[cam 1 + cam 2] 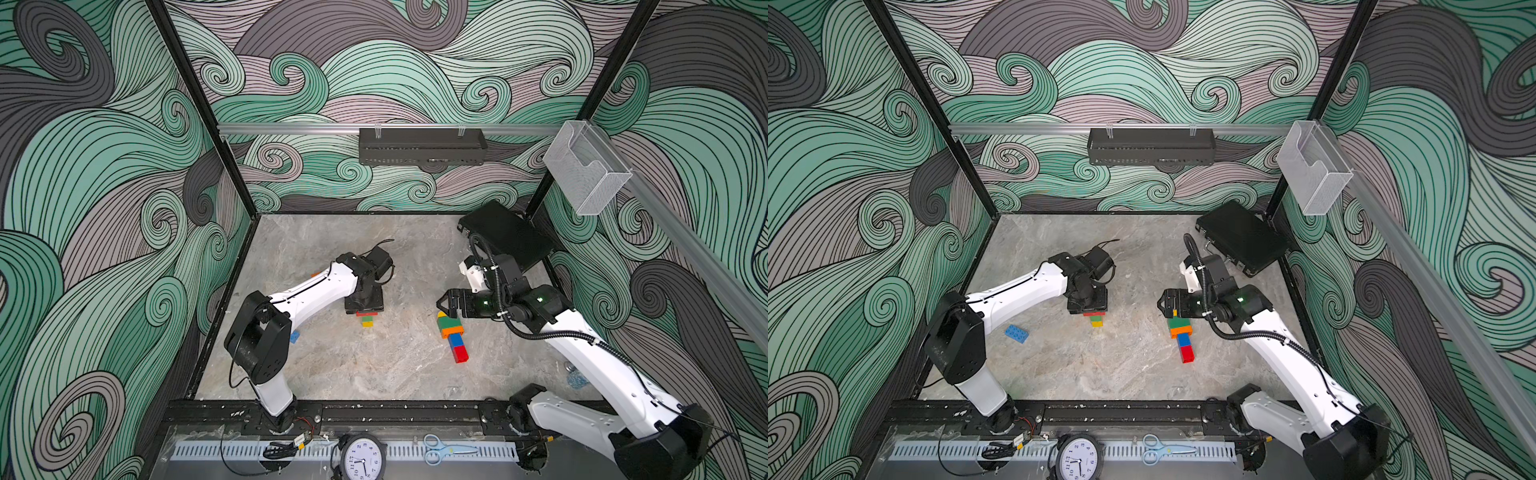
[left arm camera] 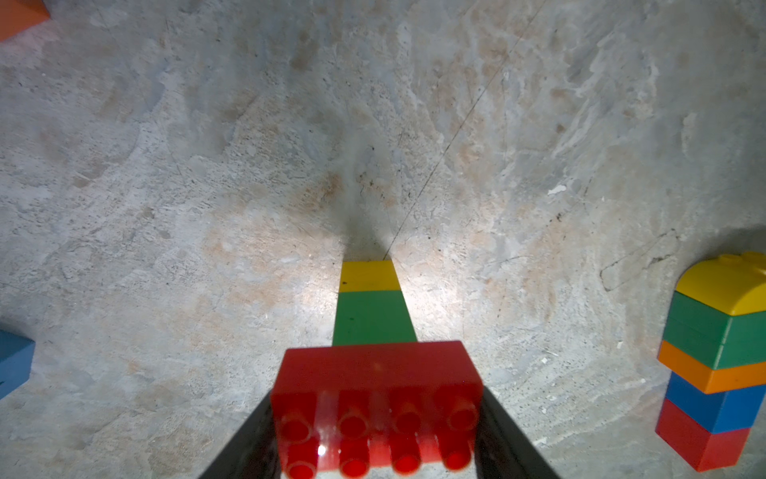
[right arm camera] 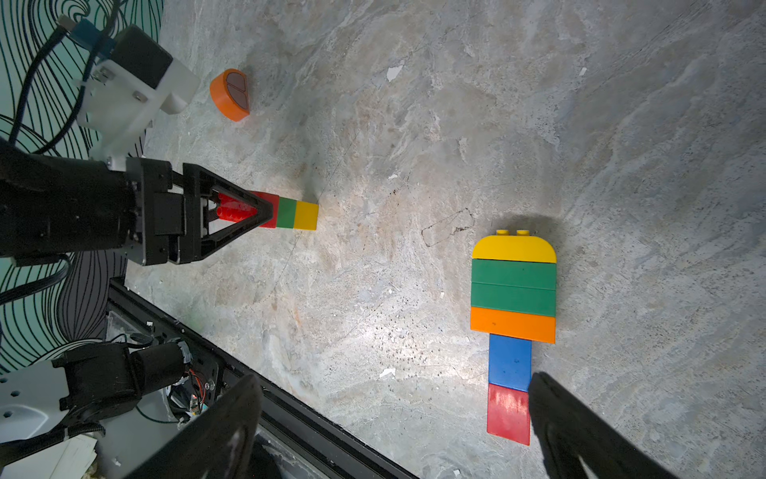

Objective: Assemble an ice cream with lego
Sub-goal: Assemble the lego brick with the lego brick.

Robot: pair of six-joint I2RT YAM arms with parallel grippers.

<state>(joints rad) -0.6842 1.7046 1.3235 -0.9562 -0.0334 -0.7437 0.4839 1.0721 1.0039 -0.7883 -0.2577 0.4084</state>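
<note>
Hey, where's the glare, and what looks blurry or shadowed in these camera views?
Left wrist view: glare spot on the soft-focused studs of the red brick, a bright pool on the floor, corners dimmer. Right wrist view: the lying stack casts a shadow past its yellow cap; the right gripper is blurred up close. Both top views: even, soft light.

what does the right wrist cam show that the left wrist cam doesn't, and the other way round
Only the right wrist view: the left gripper seen from outside, its jaws clamped on the red end of the red-green-yellow stack; the right gripper, jaws wide open; and the black rail. Only the left wrist view: a blue brick at the picture's edge. Both: that stack and the lying ice cream, flat on the table.
</note>
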